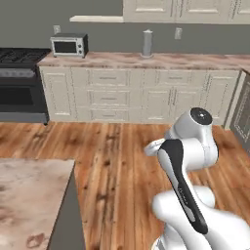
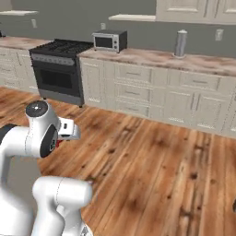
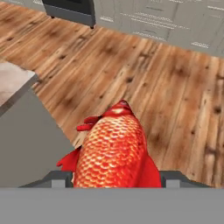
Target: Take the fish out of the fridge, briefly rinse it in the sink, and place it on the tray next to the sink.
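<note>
The fish, bright red-orange and scaly, lies lengthwise between my gripper fingers, its far end pointing away over the wooden floor. The gripper is shut on it, with a dark fingertip on either side of its body. In the right base view the white hand sticks out from the folded arm at mid height, above the floor. The fridge, the sink and the tray are out of view.
A marbled stone counter corner with a grey side panel is close on the left. Across the wood floor stand white cabinets, a black stove, a microwave and a grey canister. A dark grey panel is at the right.
</note>
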